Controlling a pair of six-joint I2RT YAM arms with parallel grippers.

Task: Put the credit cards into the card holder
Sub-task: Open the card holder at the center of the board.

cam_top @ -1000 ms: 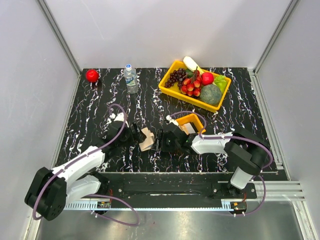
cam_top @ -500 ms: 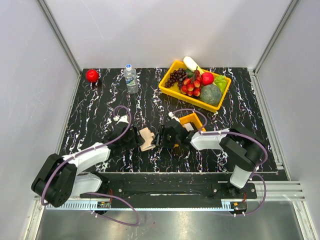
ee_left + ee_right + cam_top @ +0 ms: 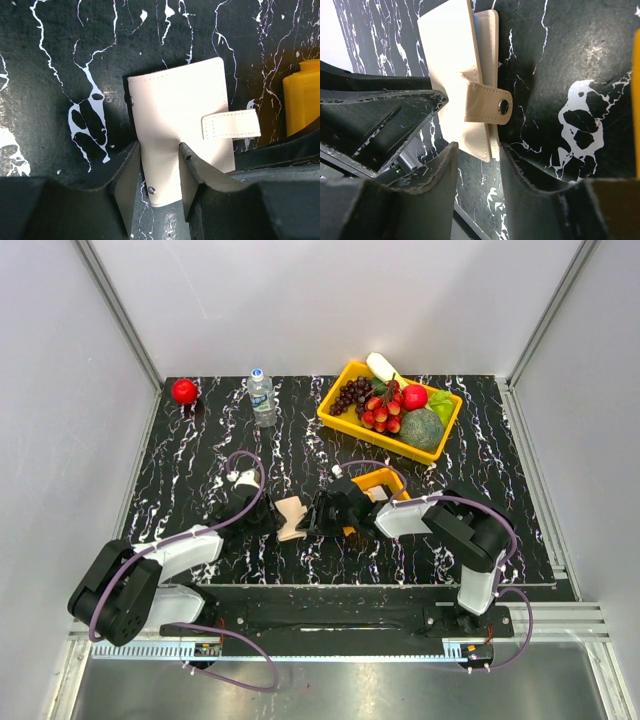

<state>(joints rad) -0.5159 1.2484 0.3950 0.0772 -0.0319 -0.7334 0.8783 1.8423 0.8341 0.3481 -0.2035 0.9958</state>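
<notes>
The card holder [image 3: 291, 517], a beige folding wallet with a snap strap, lies flat on the black marbled table between my two grippers. In the left wrist view the card holder [image 3: 180, 125] fills the gap between the fingers, and my left gripper [image 3: 159, 150] is part open on its lower part. Seen from the right wrist, the card holder [image 3: 452, 65] shows a greyish inner layer between its covers. My right gripper [image 3: 477, 150] is closing on its bottom corner. The credit cards do not show clearly; only a pale sliver lies in the small orange tray [image 3: 390, 476].
The orange tray sits right behind my right wrist. A yellow basket [image 3: 335, 418] of fruit stands at the back right. Along the back edge are a small water bottle [image 3: 262, 398] and a red ball-like fruit [image 3: 184, 391] at the far left corner.
My left gripper has come in from the left and down on the card holder. The right gripper's jaws have narrowed on it. The card holder has shifted slightly to the left.
</notes>
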